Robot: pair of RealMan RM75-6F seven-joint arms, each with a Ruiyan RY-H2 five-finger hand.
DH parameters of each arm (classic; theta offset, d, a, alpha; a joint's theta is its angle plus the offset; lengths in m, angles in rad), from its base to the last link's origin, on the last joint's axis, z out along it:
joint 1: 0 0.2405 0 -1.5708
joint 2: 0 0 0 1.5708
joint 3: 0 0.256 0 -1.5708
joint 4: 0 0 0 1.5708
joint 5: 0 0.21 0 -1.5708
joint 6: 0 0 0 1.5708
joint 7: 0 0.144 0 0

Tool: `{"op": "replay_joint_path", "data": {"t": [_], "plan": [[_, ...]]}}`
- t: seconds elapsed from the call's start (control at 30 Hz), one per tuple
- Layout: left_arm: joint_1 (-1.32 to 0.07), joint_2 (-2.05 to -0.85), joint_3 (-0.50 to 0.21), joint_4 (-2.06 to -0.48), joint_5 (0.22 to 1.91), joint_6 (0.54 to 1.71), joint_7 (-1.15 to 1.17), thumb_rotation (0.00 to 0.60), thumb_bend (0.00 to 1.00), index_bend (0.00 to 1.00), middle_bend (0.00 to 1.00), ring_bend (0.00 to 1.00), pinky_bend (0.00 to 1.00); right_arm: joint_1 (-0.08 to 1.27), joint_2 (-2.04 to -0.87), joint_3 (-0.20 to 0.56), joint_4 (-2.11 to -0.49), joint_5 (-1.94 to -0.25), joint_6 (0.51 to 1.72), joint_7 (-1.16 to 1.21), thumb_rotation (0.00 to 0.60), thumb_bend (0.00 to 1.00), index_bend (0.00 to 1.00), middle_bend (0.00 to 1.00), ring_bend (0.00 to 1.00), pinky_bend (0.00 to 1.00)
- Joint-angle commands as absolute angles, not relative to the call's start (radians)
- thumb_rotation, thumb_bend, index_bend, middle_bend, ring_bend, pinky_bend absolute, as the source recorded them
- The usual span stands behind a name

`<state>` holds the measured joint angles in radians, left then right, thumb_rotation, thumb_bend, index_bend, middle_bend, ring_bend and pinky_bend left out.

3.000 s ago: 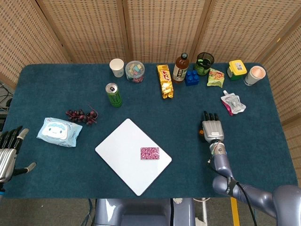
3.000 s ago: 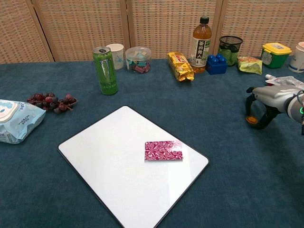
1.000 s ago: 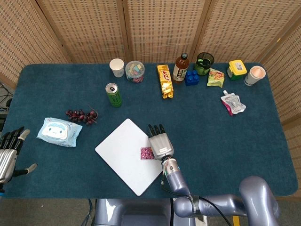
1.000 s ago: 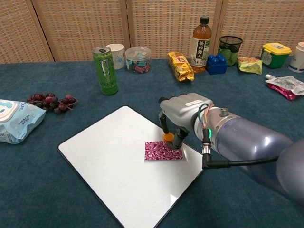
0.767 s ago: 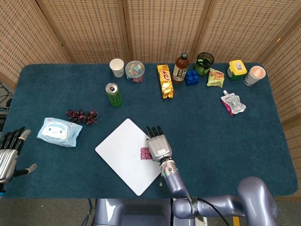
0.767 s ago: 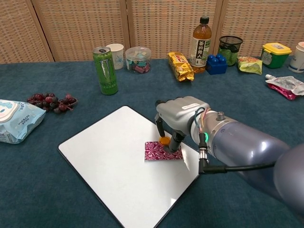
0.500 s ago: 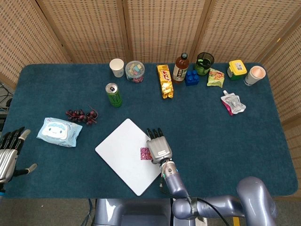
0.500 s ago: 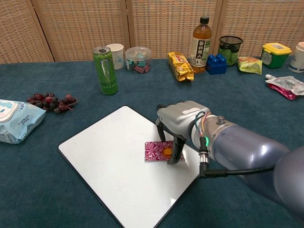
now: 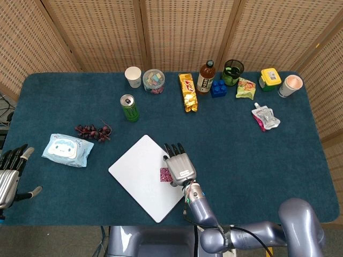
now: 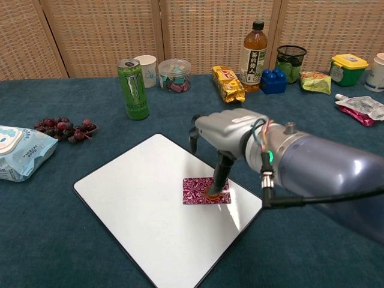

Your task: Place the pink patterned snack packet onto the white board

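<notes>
The desk (image 9: 300, 160) is covered in dark blue cloth. The white board (image 10: 138, 204) is laid askew near the front edge of the desk. The right hand (image 10: 225, 135) is held over the board's right corner, palm down, fingers spread; nothing is grasped, and a small orange disc lies on the pink patterned snack packet (image 10: 198, 191) by one fingertip (image 10: 213, 191). The packet is lying flat on the board. The left hand (image 9: 9, 171) is seen off the desk's left edge, released, fingers apart.

Green can (image 10: 134, 88), grapes (image 10: 65, 129), wipes pack (image 9: 67, 150).
</notes>
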<state>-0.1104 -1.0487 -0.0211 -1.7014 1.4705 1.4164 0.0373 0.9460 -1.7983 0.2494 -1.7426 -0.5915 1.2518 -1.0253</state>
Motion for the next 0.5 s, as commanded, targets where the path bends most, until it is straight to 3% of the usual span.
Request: {"op": "replay_joint_path", "data": {"t": [0.03, 0.13, 0.3, 0.5], "plan": [[-0.109, -1.047, -0.02, -1.701, 1.475, 1.42, 0.033, 0.6, 0.0, 0.0, 0.0, 0.0, 0.0, 0.909, -1.692, 0.255, -1.833, -0.663, 1.292, -0.987, 0.6, 0.05, 0.27, 0.0, 0.0, 0.0], [-0.107, -1.05, -0.02, -1.695, 1.484, 1.43, 0.032, 0.6, 0.0, 0.0, 0.0, 0.0, 0.0, 0.838, -1.551, 0.215, -1.887, -0.786, 1.288, -0.88, 0.6, 0.05, 0.27, 0.0, 0.0, 0.0], [-0.103, -1.063, -0.019, -1.679, 1.512, 1.455, 0.035, 0.6, 0.0, 0.0, 0.0, 0.0, 0.0, 0.708, -1.372, 0.123, -1.845, -1.02, 1.299, -0.639, 0.6, 0.04, 0.24, 0.0, 0.0, 0.0], [-0.092, -1.08, -0.021, -1.655, 1.54, 1.499, 0.037, 0.6, 0.0, 0.0, 0.0, 0.0, 0.0, 0.513, -1.25, -0.01, -1.67, -1.305, 1.472, -0.33, 0.6, 0.0, 0.16, 0.0, 0.0, 0.0]]}}
